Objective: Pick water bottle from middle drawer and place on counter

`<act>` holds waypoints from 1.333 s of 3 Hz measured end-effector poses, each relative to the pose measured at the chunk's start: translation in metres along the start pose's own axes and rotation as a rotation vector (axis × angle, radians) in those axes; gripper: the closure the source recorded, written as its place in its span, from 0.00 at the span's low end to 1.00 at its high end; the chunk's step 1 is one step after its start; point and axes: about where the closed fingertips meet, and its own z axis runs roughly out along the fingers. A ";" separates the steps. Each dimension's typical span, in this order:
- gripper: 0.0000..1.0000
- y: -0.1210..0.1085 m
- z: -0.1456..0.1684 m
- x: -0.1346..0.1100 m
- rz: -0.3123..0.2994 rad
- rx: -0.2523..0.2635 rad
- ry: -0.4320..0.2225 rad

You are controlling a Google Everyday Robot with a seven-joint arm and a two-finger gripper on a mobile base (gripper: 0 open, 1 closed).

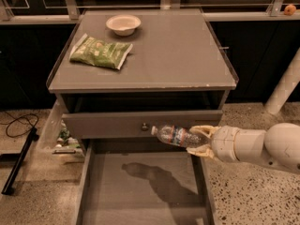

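Gripper (200,139) holds water bottle (174,135) sideways above middle drawer (140,198).

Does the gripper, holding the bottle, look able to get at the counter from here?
Likely yes: the gripper, shut on the water bottle, hangs over the open drawer just below the counter, whose right side is bare; bag and bowl sit far left.

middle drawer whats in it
Only a bare floor and a shadow show in the wide grey wooden middle drawer. The clear ribbed water bottle is above it, in the gripper at its right side, whose arm hides some right wall.
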 end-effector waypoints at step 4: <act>1.00 -0.056 -0.070 -0.139 -0.216 -0.022 -0.118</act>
